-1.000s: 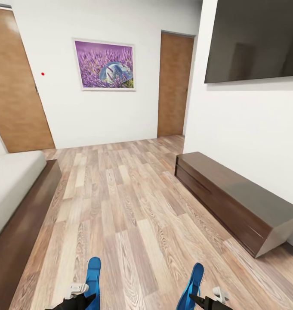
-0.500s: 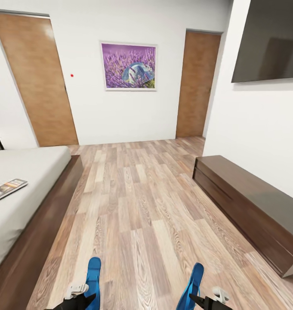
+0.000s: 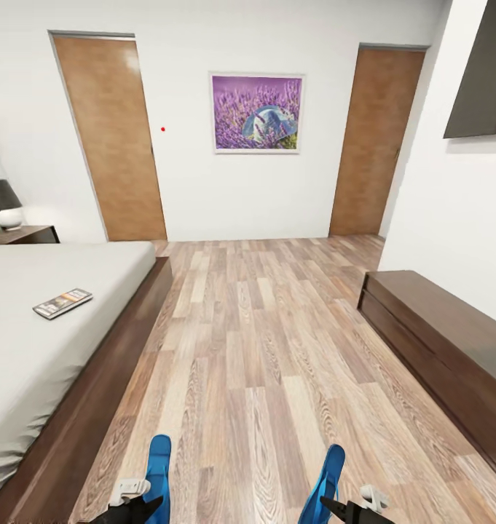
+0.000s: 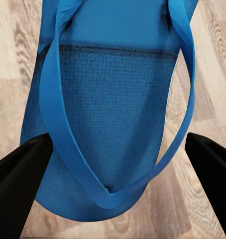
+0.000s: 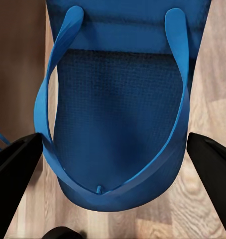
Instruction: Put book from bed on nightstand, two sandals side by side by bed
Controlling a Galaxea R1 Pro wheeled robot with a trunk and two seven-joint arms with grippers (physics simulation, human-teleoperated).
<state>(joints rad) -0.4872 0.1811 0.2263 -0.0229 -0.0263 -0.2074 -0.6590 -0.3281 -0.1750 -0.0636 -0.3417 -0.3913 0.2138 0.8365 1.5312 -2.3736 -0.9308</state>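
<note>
My left gripper (image 4: 113, 149) clamps one blue sandal (image 4: 110, 104) by its sides, and my right gripper (image 5: 113, 149) clamps the other sandal (image 5: 118, 109), both carried above the plank floor (image 3: 277, 349). The book (image 3: 63, 303) lies on the bed (image 3: 29, 349) at left. A nightstand (image 3: 25, 234) stands at the bed's far end; a dark bench (image 3: 451, 342) runs along the right wall.

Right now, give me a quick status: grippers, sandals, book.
Left gripper shut on left sandal; right gripper shut on right sandal. Book lies on bed. Floor ahead open.
</note>
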